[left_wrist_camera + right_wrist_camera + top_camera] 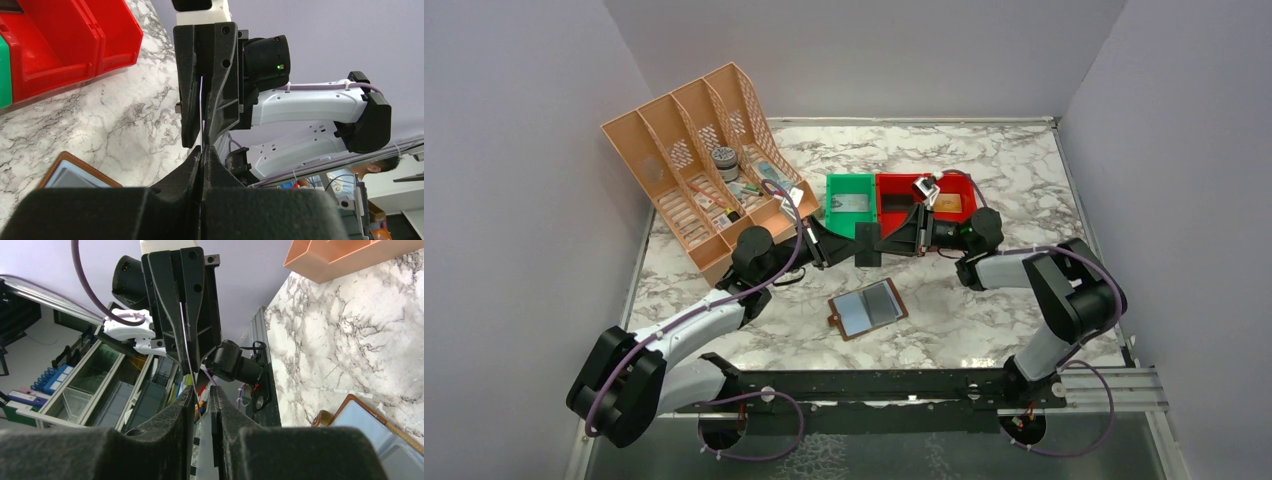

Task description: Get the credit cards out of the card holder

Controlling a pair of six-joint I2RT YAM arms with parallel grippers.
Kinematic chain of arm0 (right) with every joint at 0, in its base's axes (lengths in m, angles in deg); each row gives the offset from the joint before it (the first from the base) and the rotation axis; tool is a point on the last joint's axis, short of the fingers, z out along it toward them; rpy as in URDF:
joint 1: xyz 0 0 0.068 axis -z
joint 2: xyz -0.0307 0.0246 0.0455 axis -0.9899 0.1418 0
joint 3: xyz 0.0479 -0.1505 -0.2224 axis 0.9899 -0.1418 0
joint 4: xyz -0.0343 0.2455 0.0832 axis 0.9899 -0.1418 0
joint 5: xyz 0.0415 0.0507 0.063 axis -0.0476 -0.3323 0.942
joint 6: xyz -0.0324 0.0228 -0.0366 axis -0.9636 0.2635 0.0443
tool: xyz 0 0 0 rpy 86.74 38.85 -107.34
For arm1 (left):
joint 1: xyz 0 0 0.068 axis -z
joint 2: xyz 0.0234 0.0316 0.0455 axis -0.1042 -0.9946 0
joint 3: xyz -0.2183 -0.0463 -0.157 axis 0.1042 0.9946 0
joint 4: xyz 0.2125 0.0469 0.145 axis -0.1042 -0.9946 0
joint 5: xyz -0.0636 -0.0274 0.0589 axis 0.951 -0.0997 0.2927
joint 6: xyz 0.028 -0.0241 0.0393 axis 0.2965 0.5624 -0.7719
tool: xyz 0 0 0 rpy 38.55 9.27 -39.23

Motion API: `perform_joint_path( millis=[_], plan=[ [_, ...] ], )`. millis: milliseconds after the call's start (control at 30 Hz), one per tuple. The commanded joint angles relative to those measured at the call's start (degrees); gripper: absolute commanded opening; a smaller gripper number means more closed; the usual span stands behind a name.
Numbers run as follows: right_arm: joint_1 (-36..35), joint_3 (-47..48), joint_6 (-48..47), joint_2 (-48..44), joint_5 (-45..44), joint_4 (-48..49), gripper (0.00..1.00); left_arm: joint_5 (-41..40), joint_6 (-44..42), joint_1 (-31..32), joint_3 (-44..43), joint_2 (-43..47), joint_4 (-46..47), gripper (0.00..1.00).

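Left tool (202, 152) pinches one credit card (201, 100) flat. Its short axis runs straight into the right tool (202, 395), whose jaws straddle the far end, grip unclear. The card holder (869, 310) lies open towards the worktop's front edge.

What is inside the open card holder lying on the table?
The open card holder shows a pale blue panel on its left half and a darker grey one on the right. Whether these are cards or lining, and what lies beneath them, cannot be seen.
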Motion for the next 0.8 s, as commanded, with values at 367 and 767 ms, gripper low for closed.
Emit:
perform_joint_path(
  millis=[367, 767],
  plan=[
    [-0.2, 2.58, -1.3, -3.5, 2.91, -2.32, 0.17, 0.91, 0.4, 1.05, -1.02, -0.28, 3.19, 0.0],
    [-0.19, 1.64, -10.07, -10.38, 0.59, -16.34, 0.01, 1.18, 0.26, 1.08, -1.24, -0.11, 3.42, 0.0]
  ],
)
